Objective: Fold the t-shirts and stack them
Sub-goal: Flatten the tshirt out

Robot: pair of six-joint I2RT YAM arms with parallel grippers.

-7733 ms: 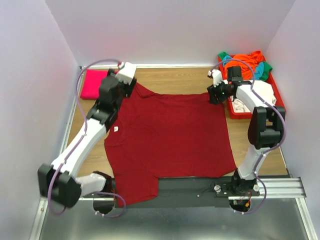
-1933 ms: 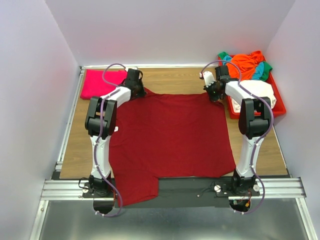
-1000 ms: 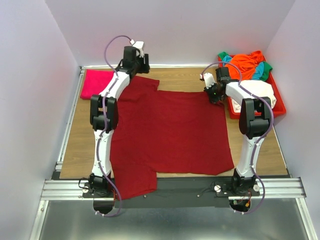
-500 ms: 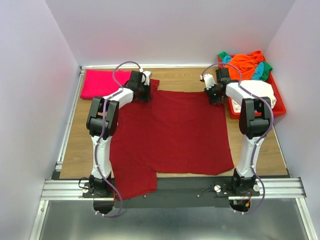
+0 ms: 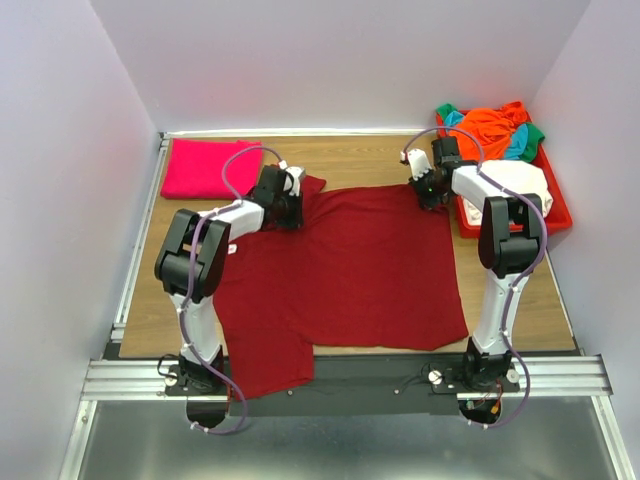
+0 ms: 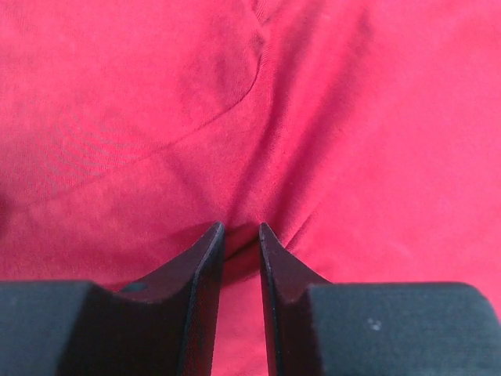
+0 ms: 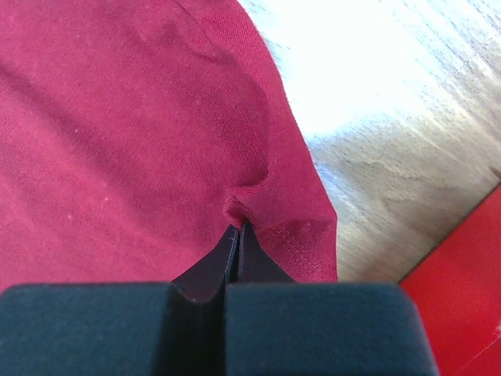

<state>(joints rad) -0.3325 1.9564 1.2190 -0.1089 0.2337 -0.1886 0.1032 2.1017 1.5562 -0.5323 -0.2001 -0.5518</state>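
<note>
While maroon t-shirt point(image 5: 340, 260) lies spread; left gripper point(image 6: 240, 229) stands part open over a fold; right gripper point(image 7: 237, 228) clamps its corner

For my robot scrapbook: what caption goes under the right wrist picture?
Right gripper pinching an edge of the dark red t-shirt, red tray nearby.

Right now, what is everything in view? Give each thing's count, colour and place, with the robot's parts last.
maroon t-shirt: 1, dark red, spread flat mid-table
folded t-shirt: 1, magenta-pink, far left corner
tray: 1, red plastic, far right
orange shirt: 1, orange, heaped in tray
green shirt: 1, green, in tray heap
teal shirt: 1, teal, in tray heap
cream shirt: 1, cream-white, near end of tray
table: 1, light wood
rail: 1, aluminium, near edge
left gripper: 1, black, part open over maroon t-shirt, far left
right gripper: 1, black, shut on its far right corner
</note>
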